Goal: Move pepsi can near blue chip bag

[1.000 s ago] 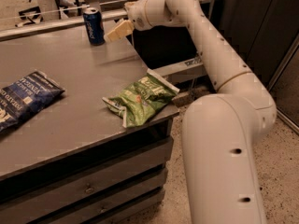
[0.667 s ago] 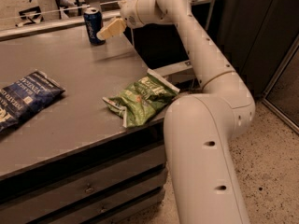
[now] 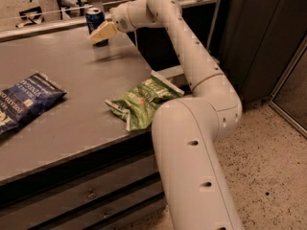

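1. A grey surface (image 3: 72, 75) is seen from above and to one side, and 1 white robot arm (image 3: 192, 61) fills much of the right half of the view.
2. The arm is raised from a thick lower segment at the bottom centre, bent at an elbow on the right, and stretched up and to the left over the far right part of the surface.
3. The end effector (image 3: 103, 32), tan in colour, is held at the tip of the arm. It is pointed down and to the left, low over the surface.
4. The pepsi can (image 3: 94, 16) is stood upright near the far edge of the surface, just behind the end effector, which covers its lower right part.
5. Whether the end effector is wide, narrow or closed around the can cannot be told.
6. The blue chip bag (image 3: 26, 99) is laid flat at the left side of the surface, partly cut off by the frame and well apart from the can.
7. A green chip bag (image 3: 144, 99) is laid crumpled at the near right edge of the surface, with its near end overlapped by the arm's lower segment.
8. Drawer fronts (image 3: 86, 195) are seen below the surface, and a speckled floor (image 3: 273, 176) is seen at the right.
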